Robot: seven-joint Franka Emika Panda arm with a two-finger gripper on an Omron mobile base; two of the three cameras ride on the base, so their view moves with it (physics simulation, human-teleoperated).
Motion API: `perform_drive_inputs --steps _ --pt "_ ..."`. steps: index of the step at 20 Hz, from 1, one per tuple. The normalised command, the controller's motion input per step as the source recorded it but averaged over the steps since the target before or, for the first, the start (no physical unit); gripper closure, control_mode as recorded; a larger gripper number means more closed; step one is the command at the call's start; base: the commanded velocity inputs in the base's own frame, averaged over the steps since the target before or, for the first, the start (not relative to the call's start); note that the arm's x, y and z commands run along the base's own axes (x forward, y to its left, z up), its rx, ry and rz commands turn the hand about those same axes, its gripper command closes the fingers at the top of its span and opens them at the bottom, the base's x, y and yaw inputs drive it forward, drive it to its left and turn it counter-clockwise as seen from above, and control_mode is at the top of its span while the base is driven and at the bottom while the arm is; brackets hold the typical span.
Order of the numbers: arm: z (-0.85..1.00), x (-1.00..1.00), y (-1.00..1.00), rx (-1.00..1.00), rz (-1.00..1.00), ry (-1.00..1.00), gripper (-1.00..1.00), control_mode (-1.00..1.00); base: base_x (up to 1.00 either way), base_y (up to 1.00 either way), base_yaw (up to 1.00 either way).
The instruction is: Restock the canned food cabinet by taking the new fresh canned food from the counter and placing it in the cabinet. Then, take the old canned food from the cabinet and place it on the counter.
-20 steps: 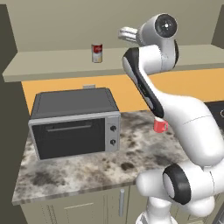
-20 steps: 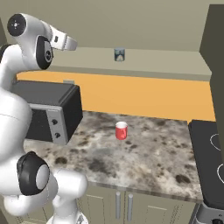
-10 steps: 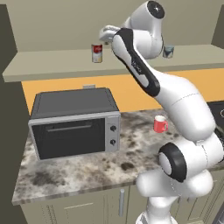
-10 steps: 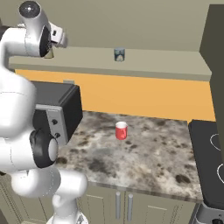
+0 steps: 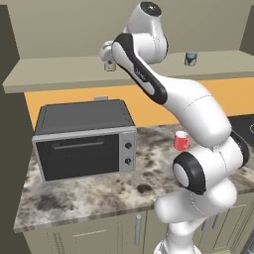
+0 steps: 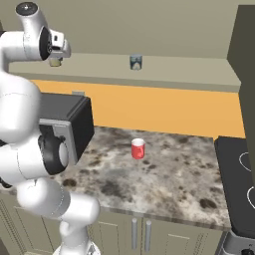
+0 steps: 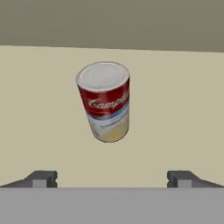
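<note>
On the long flat shelf of the beige-olive wall cabinet, toward its left, a red-and-white cylindrical tin is seen upright. The two-finger gripper is held just before it, fingers spread wide, nothing gripped. A blue-grey labelled tin is set well to the right on the same shelf

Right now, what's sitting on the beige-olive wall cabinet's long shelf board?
Two tins stand upright on the shelf board: the red-and-white old can, below the open gripper, and farther right the blue-grey new can. In the left base view the arm partly covers the old can.
</note>
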Motion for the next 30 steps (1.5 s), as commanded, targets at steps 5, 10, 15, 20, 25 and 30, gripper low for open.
perform_drive_inputs --steps 5,10,15,20,25,30 --pt "-0.18 0.39 0.07 -0.12 0.0 -0.01 -1.0 -1.0 0.0 0.0 0.0" --pt "-0.14 0.41 0.01 -0.09 0.0 -0.04 -1.0 -1.0 0.0 0.0 0.0" --pt "-0.01 0.27 0.2 -0.01 0.0 -0.03 -1.0 -1.0 0.0 0.0 0.0" --pt "0.0 0.15 0.21 0.0 0.0 -0.03 -1.0 -1.0 0.0 0.0 0.0" --pt "0.0 0.08 0.01 -0.02 0.0 -0.03 1.0 -1.0 0.0 0.0 0.0" --pt "0.0 0.0 0.0 0.0 0.0 0.0 1.0 -1.0 0.0 0.0 0.0"
